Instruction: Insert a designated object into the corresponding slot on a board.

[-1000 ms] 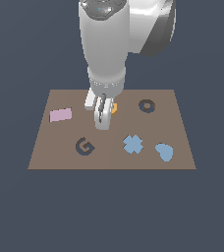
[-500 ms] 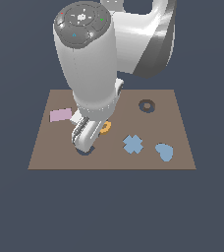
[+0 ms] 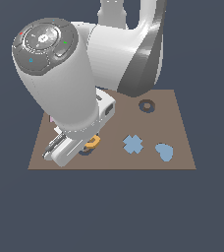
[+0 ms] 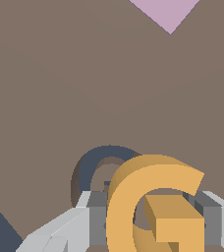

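Note:
The designated object, an orange-yellow G-shaped piece (image 4: 153,206), is held between the grey fingers (image 4: 97,216) of my gripper (image 4: 155,219), which is shut on it. Just beyond it on the brown board (image 4: 60,88) lies the slot (image 4: 95,165), a dark G-shaped recess that the piece partly covers. The piece hangs a little above and to one side of the slot. In the exterior view only a bit of the orange piece (image 3: 93,141) shows under the wrist, with a dark edge of the slot (image 3: 86,151) below it. The arm hides the board's (image 3: 178,123) left part.
A pink rectangle (image 4: 168,12) lies farther along the board; in the exterior view only a sliver of it (image 3: 51,118) shows. A blue cross (image 3: 132,144), a blue heart (image 3: 164,152) and a dark round ring recess (image 3: 146,105) occupy the board's right half.
The arm has swung from the board's middle toward its front left corner, carrying the orange piece to just over the G-shaped recess. The wrist now tilts and hides more of the board.

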`<state>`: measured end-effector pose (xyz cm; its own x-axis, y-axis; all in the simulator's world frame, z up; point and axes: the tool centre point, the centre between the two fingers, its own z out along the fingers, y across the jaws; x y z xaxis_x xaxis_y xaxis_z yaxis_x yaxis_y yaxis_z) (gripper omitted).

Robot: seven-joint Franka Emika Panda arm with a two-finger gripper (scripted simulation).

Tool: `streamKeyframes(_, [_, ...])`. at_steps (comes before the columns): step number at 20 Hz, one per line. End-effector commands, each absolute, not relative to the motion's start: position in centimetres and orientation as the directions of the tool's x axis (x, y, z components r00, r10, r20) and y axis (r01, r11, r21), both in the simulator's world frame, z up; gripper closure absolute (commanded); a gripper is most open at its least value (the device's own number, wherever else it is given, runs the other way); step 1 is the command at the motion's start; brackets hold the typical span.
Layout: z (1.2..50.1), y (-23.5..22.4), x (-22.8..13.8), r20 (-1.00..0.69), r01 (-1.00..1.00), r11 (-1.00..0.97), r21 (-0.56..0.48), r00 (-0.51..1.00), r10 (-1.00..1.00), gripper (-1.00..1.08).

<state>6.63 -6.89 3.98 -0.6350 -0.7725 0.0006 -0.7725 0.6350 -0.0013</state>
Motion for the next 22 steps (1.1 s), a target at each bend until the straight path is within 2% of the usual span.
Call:
streamKeyframes(1, [4.0, -7.5, 7.3, 0.0, -0.747, 0.665, -0.001, -0.665, -0.747, 1.08])
streamKeyframes(19, [3.0, -8.8, 8.3, 0.0, -0.702, 0.712, 0.0, -0.712, -0.702, 1.08])
streamKeyframes(20, [3.0, -8.8, 8.3, 0.0, -0.702, 0.712, 0.0, -0.712, -0.702, -0.92])
streamKeyframes(22, [3.0, -8.8, 8.3, 0.0, -0.702, 0.712, 0.0, -0.712, -0.702, -0.92])
